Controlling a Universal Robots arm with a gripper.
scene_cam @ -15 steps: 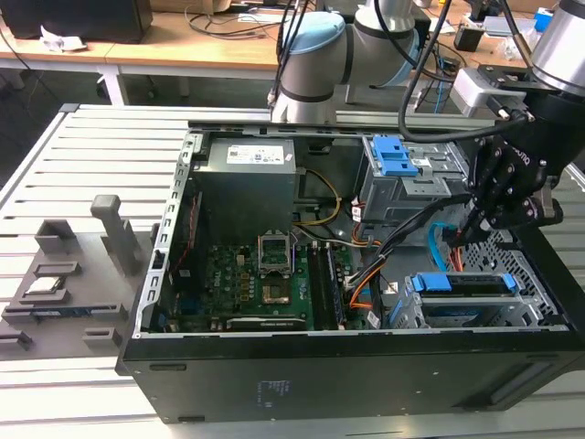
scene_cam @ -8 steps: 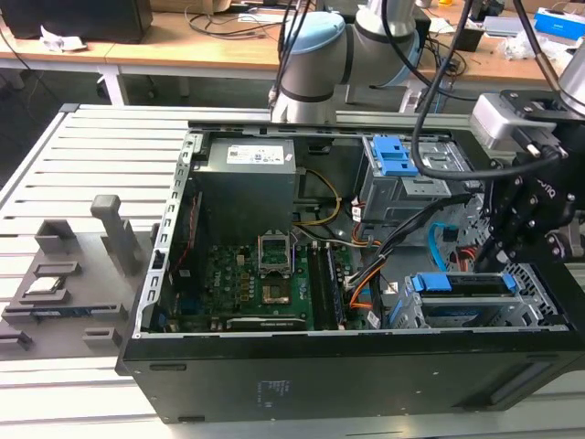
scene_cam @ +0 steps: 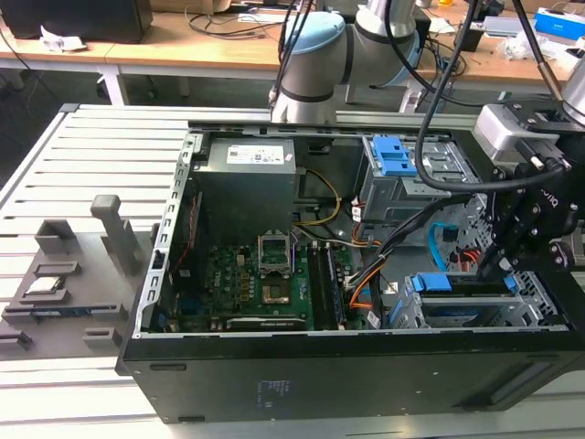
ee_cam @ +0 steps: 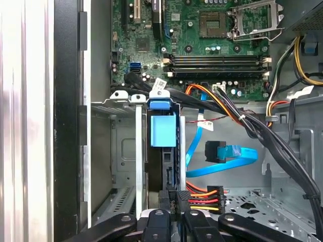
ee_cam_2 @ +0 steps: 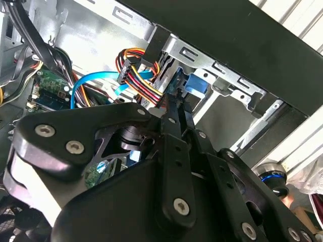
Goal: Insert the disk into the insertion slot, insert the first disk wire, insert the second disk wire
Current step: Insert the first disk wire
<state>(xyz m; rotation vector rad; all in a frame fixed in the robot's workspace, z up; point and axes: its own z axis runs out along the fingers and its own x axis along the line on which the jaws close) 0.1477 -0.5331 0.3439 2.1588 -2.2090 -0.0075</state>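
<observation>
Now pinching the black connector of the first disk wire between nearly closed fingers, at the end of the disk, seated lengthwise in the insertion slot.

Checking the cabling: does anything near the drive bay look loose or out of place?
The second disk wire lies loose beside the disk, and its black connector sits unplugged. The gripper pinches the first disk wire.
</observation>
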